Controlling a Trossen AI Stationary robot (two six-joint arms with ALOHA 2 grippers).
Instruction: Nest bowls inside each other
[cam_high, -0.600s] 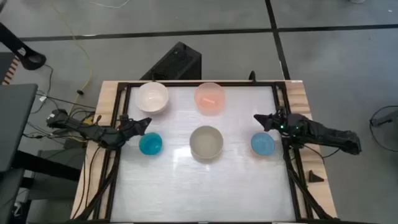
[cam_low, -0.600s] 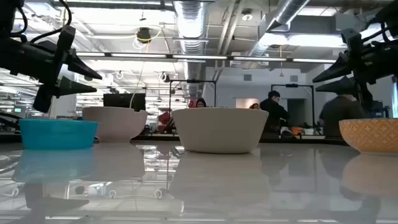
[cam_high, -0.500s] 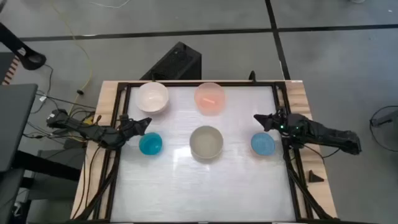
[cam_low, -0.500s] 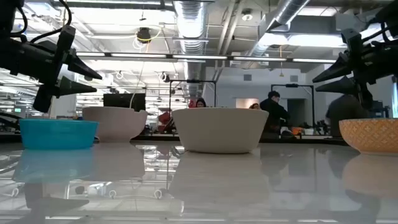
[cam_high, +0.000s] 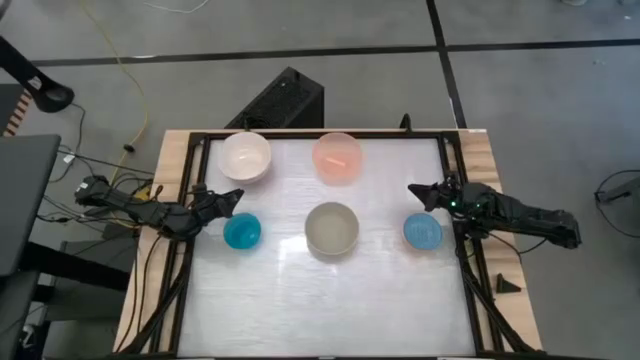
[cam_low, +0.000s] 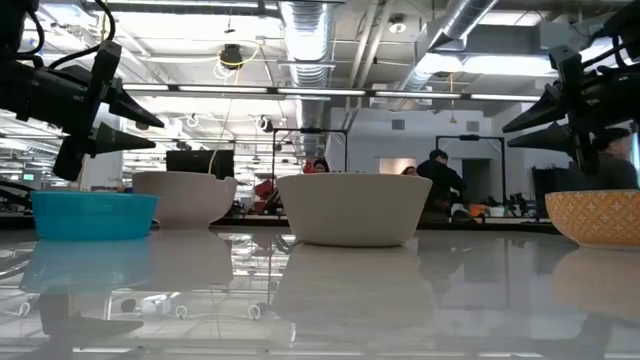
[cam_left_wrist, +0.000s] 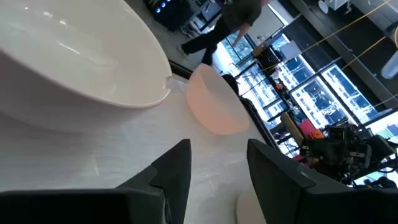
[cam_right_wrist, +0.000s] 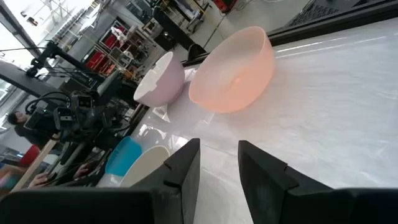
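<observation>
Five bowls rest on their bases on the white table top. The white bowl (cam_high: 246, 157) and the pink bowl (cam_high: 337, 157) stand at the far side. The grey-beige bowl (cam_high: 331, 229) sits in the middle, with one blue bowl (cam_high: 241, 231) to its left and another blue bowl (cam_high: 422, 231) to its right. My left gripper (cam_high: 232, 197) hovers open at the left edge, between the white bowl and the left blue bowl, pointing right. My right gripper (cam_high: 415, 192) hovers open just beyond the right blue bowl, pointing left. Both stand above bowl height, with nothing between the fingers.
A black frame (cam_high: 300, 135) runs around the table top, on a wooden board (cam_high: 170, 150). A black box (cam_high: 285, 100) lies on the floor behind the table. Bare table surface lies along the near side (cam_high: 320, 300).
</observation>
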